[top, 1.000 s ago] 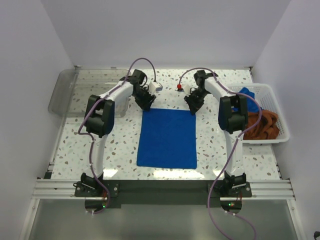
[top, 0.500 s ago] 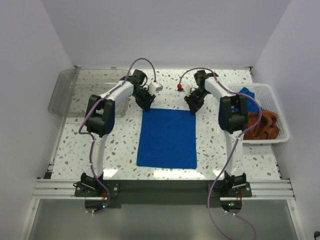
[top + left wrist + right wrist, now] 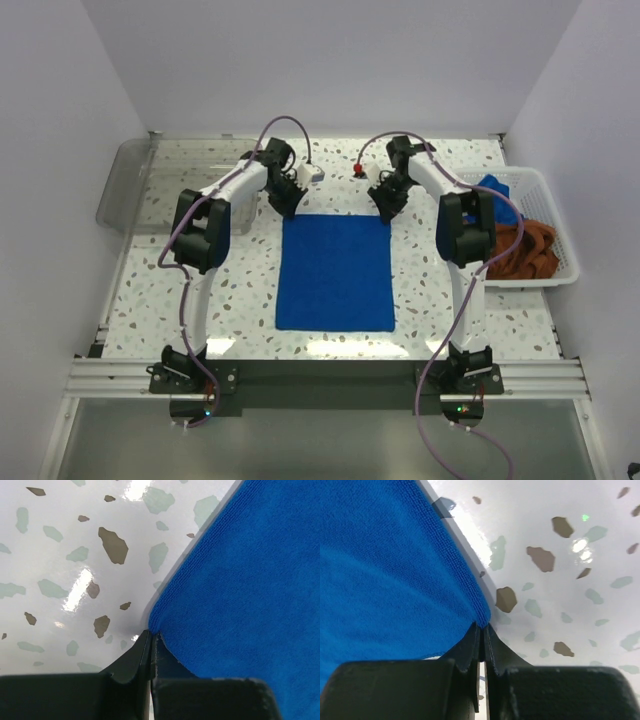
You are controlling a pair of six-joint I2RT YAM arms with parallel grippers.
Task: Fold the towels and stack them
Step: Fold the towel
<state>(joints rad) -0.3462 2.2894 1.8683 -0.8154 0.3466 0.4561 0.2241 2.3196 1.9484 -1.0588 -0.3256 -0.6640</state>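
One royal blue towel (image 3: 335, 272) lies flat in the middle of the table. My left gripper (image 3: 289, 208) is at its far left corner. In the left wrist view the black jaws (image 3: 151, 635) are pressed together on the very tip of that blue towel (image 3: 240, 580). My right gripper (image 3: 385, 210) is at the far right corner, and its jaws (image 3: 483, 629) are likewise shut on the tip of the blue towel (image 3: 385, 570). More towels, rust-brown (image 3: 525, 250) and one blue (image 3: 497, 190), are heaped in the basket at the right.
The white mesh basket (image 3: 560, 272) stands against the right wall. A clear plastic tray (image 3: 135, 180) sits at the far left corner of the speckled table (image 3: 150, 300). White walls close in the left, right and back sides.
The left gripper's jaws have closed onto the towel's far left corner. The right gripper and the towel's far edge have shifted slightly toward the back. The right gripper stayed shut.
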